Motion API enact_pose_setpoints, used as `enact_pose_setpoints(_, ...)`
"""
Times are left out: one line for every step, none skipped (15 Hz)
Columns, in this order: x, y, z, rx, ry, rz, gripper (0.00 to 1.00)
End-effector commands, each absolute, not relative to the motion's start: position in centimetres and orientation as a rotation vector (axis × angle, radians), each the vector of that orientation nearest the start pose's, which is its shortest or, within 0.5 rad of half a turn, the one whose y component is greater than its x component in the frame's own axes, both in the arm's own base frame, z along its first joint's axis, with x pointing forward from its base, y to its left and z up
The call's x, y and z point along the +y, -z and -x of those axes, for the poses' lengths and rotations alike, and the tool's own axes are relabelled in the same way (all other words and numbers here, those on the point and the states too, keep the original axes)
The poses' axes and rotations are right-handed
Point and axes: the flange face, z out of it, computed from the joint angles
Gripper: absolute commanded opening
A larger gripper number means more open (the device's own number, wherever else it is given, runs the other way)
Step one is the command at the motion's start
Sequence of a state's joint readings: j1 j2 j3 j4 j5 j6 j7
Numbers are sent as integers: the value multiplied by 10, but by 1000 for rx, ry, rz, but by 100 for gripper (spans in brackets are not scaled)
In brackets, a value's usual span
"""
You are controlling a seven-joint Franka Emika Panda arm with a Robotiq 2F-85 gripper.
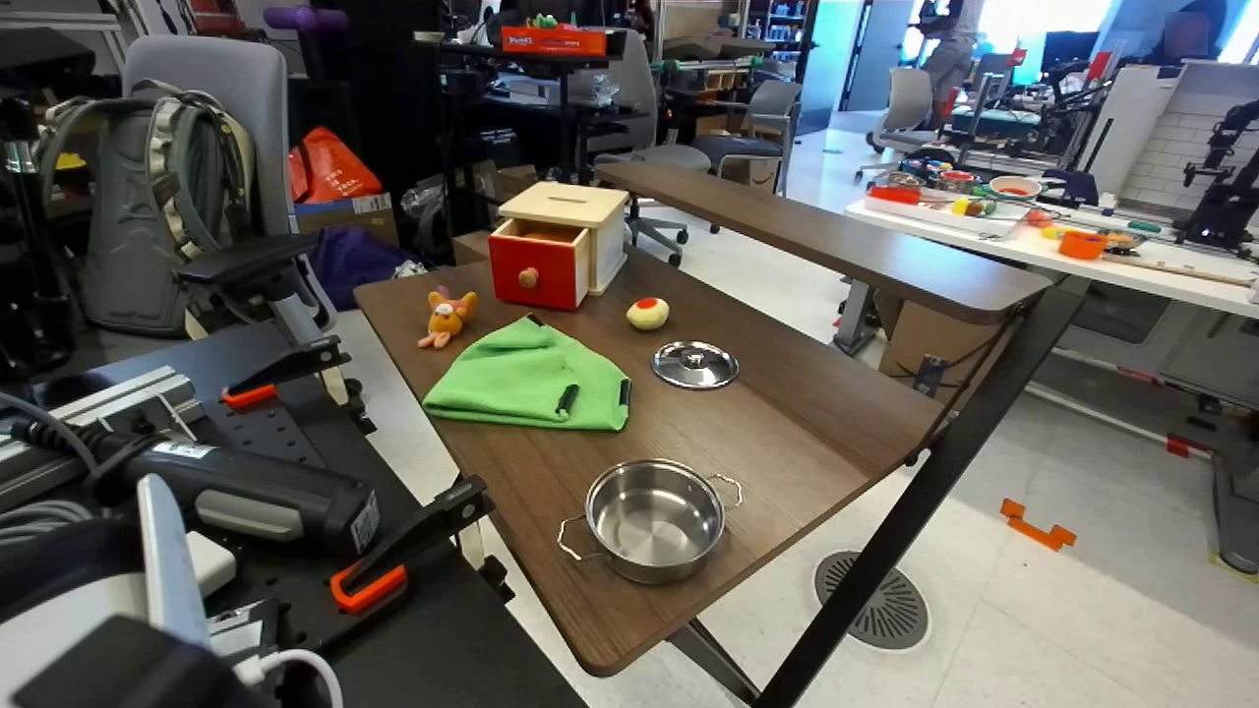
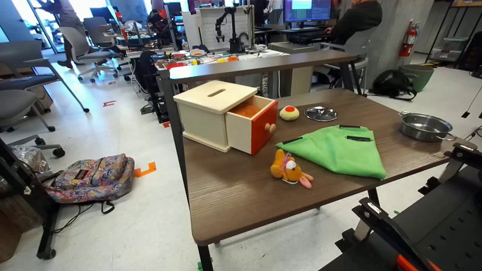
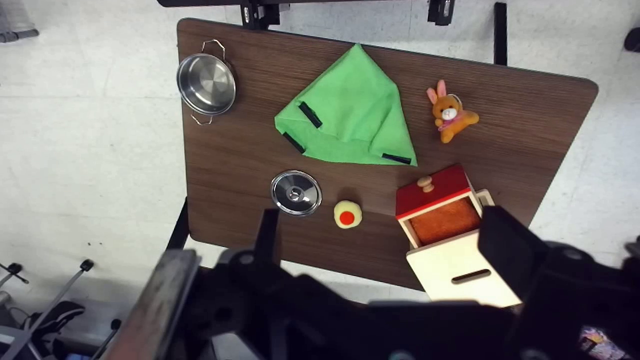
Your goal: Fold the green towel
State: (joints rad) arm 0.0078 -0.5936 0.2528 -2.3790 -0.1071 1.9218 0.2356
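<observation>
The green towel (image 1: 521,379) lies rumpled on the brown table, partly folded over into a rough triangle. Dark strips show along its edges. It also shows in an exterior view (image 2: 331,150) and in the wrist view (image 3: 355,95), where one corner points at the table edge near the black bench. My gripper (image 3: 382,210) is open and empty, with its two dark fingers wide apart. It is high above the table and touches nothing. In the wrist view the towel lies beyond the fingertips. The gripper is out of view in both exterior views.
A steel pot (image 3: 206,84), a lid (image 3: 296,193), a yellow-and-red toy (image 3: 347,215) and an orange plush bunny (image 3: 450,112) lie around the towel. A wooden box (image 2: 211,113) has its red drawer (image 2: 263,126) pulled out. A raised shelf (image 1: 816,236) runs along one table side.
</observation>
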Motion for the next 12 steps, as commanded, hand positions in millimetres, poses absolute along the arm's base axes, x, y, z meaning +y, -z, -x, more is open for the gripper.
enact_pose_setpoints(106, -540, -376, -38, 286, 3339, 100)
enact_pose_setpoints(106, -540, -376, -38, 286, 3339, 100)
enact_pose_setpoints(106, -540, -376, -38, 286, 3339, 100)
enact_pose_setpoints(106, -540, -376, -38, 286, 3339, 100)
enact_pose_setpoints(104, -538, -382, -92, 309, 3331, 100)
enact_pose_setpoints(102, -537, -387, -118, 335, 3323, 100)
enact_pose_setpoints(100, -535, -395, -150, 384, 3305, 100)
enact_pose_setpoints(95, -529, -405, -186, 381, 3295, 100)
enact_pose_setpoints(90, -522, -413, -221, 381, 3284, 100)
enact_pose_setpoints(82, -512, -423, -261, 378, 3273, 100)
enact_pose_setpoints(74, -502, -431, -294, 360, 3254, 100)
enact_pose_setpoints(64, -489, -440, -329, 331, 3248, 100)
